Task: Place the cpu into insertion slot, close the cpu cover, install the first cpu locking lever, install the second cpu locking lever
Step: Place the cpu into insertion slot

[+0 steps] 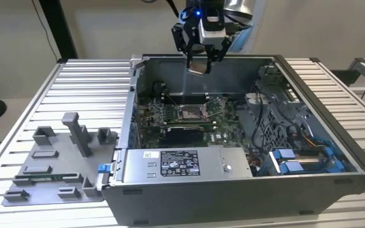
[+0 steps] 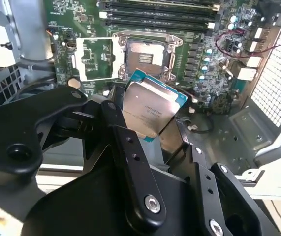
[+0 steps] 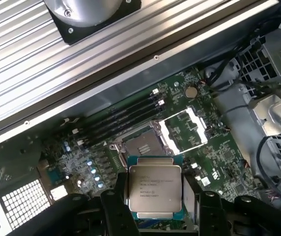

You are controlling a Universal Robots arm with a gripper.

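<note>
one arm: a black two-fingered pincer (image 1: 199,62) hangs in the upper middle of the exterior view, above the back wall of the case.
pincer state: clamped on the small flat square silvery chip, the cpu (image 1: 197,69), with one black finger (image 3: 116,206) on each of two opposite edges.
cpu: held in the air well above the board, touching nothing but the fingers; in both wrist views the cpu (image 2: 147,108) shows its silvery printed top face.
insertion slot: small square socket with a silvery rim and dark centre (image 1: 191,112), in the middle of the exterior view, set in the green circuit board (image 1: 224,130); nothing lies in it.
cpu cover: thin silvery metal frame with a square window (image 3: 184,129), swung open to one side of the slot, green board showing through the window.
case: open grey metal computer case (image 1: 246,190), resting on the ribbed silvery counter (image 1: 87,85).
lower middle: grey box with a printed label (image 1: 179,164), inside the case.
lower right: blue plastic brackets (image 1: 303,159).
lower left: grey tray of block-shaped holders (image 1: 49,161) on the counter, just beside the case.
beside the slot: black memory sticks (image 2: 155,12).
</note>
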